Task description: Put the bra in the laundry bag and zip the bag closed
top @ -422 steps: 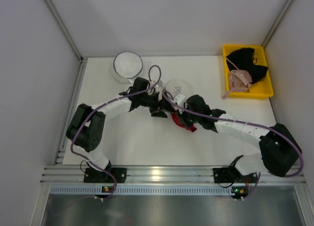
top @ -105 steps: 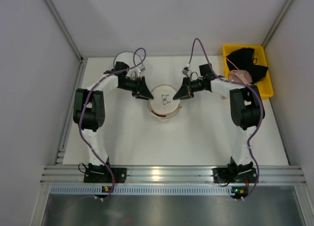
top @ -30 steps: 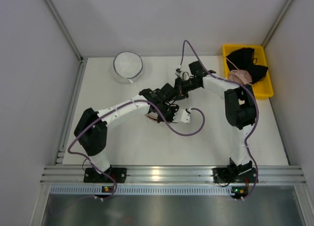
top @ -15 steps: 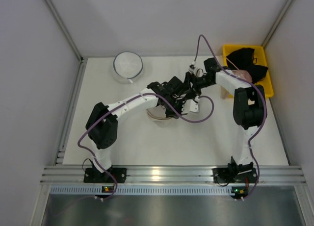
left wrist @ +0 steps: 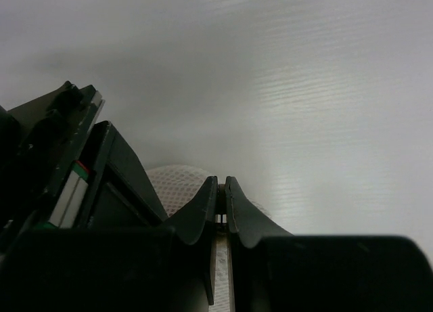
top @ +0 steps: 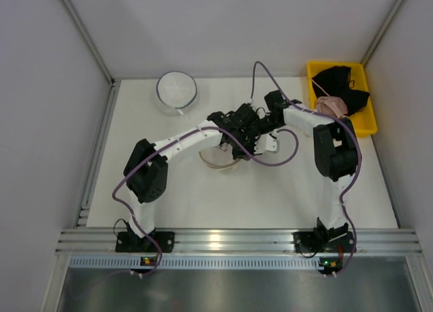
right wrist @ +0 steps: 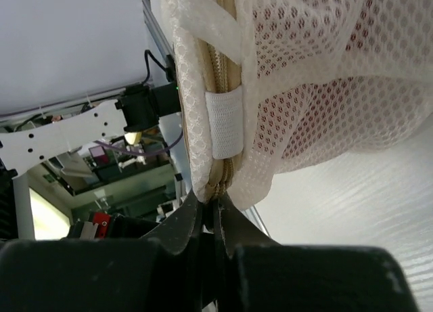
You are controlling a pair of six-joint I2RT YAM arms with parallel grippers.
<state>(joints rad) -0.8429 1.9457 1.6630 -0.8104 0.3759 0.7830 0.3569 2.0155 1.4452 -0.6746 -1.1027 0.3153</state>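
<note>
White worktop (top: pixel 169 210) fills the room, with a yellow bin (top: pixel 340 64) in the far right corner. Both arms reach in and meet over the bag (top: pixel 218 160), which sits near the middle. The bra (right wrist: pixel 291 119) is inside the bag, and its red shows through the mesh. The right tool (right wrist: pixel 211 202) is pinched tight on the bag's rim, right by the zip (right wrist: pixel 224 48). The left tool (left wrist: pixel 221 185) is pinched almost flat on a tiny bit of the bag, maybe the zip's tab. I think trouble comes if both pull too hard, because the thin mesh could slip out or rip. Red lace could catch in the zip and jam it. The arms are close, so they could bump.
</note>
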